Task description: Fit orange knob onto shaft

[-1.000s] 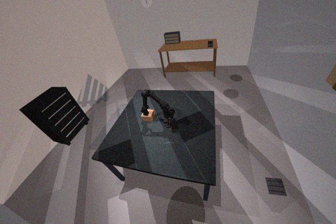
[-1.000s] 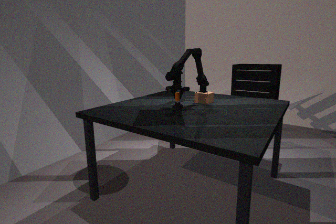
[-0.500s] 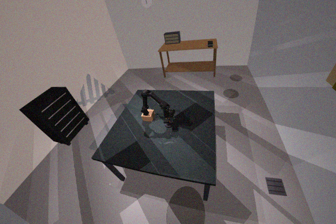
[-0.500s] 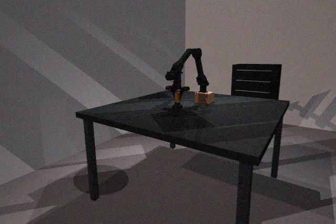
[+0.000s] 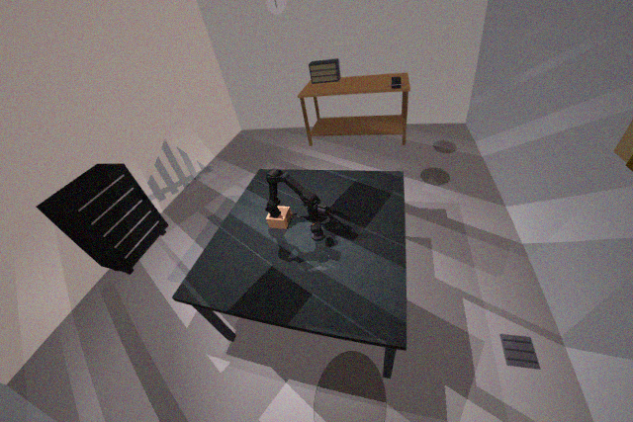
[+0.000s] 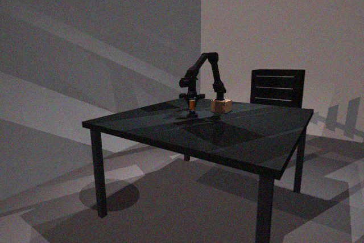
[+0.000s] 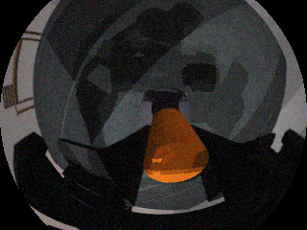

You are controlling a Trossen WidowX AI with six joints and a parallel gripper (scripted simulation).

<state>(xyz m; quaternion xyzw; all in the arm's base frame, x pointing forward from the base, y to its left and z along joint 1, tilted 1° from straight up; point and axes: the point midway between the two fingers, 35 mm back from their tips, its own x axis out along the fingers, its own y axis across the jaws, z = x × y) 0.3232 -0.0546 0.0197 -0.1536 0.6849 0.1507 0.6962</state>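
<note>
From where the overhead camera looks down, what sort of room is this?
Probably a plain indoor room, sparsely furnished like a workroom. A dark table holds the robot arm, a wooden side table stands against the back wall, and a round wall clock hangs above it.

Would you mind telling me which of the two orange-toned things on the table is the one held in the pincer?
The bright orange knob, clamped in the pincer above the dark pedestal. The paler tan block sits on the table, carrying the arm's base.
</note>
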